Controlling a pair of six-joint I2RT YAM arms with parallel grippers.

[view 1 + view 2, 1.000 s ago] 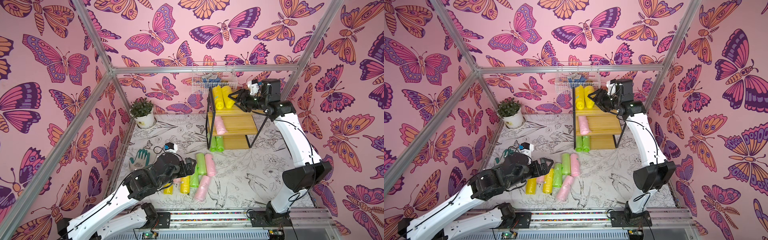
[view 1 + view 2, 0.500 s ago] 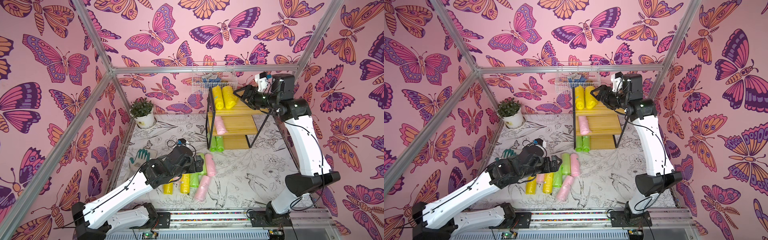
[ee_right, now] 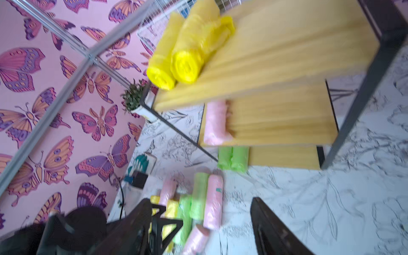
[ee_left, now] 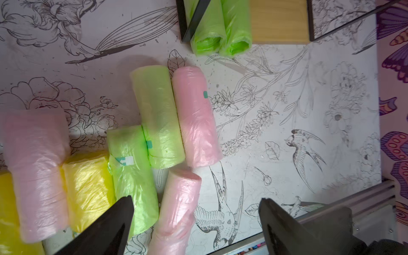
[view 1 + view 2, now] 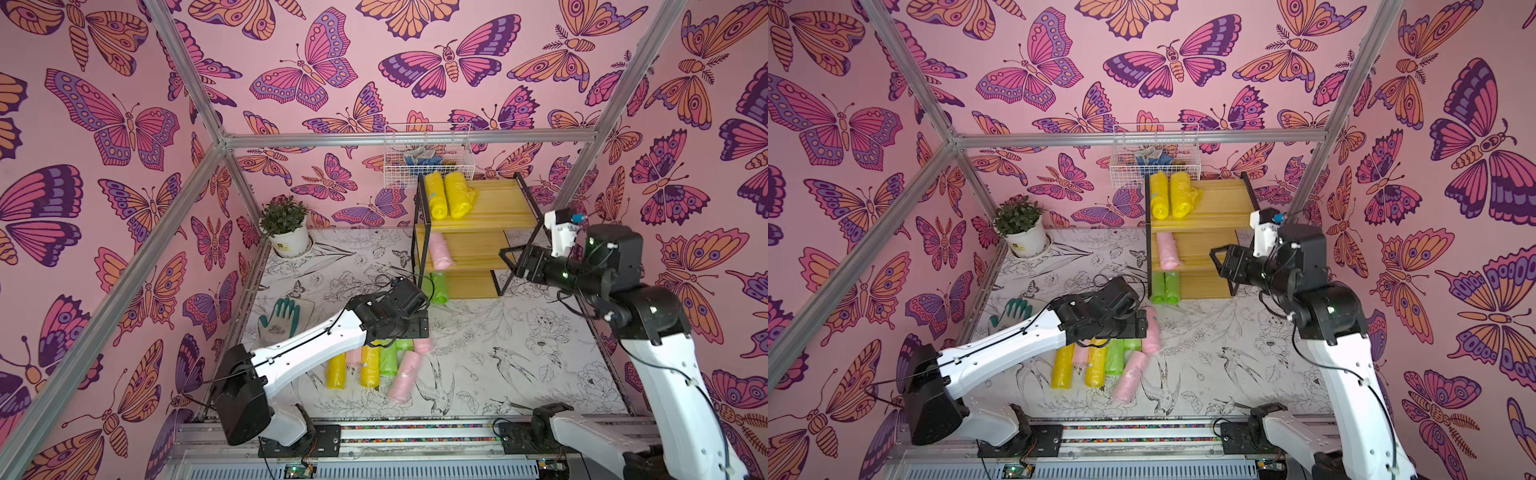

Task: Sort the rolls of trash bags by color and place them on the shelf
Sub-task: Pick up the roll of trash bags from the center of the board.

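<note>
- Pink butterfly wallpaper (image 5: 124,124) all round, and a flower-printed mat (image 5: 519,353) under both arms.
- The shelf (image 5: 498,208) stands at the back: 2 yellow rolls (image 5: 446,201) on the top board, 1 pink roll (image 5: 440,251) on the middle, 2 green rolls (image 5: 1165,286) on the bottom.
- 7 loose rolls (image 4: 159,117) lie packed on the mat: 2 yellow, 3 pink, 2 green, most touching a neighbour.
- The left gripper (image 4: 196,201) hangs over that heap, jaws wide apart, holding nothing.
- The right gripper (image 5: 509,262) is in the air by the shelf's right side, jaws apart, empty.
- My worry: with rolls this tight, closing jaws could snag a neighbour's thin film or drag 2 colours together.
- A roll set near a board's edge may roll off; the green pair pokes past its board's front.
</note>
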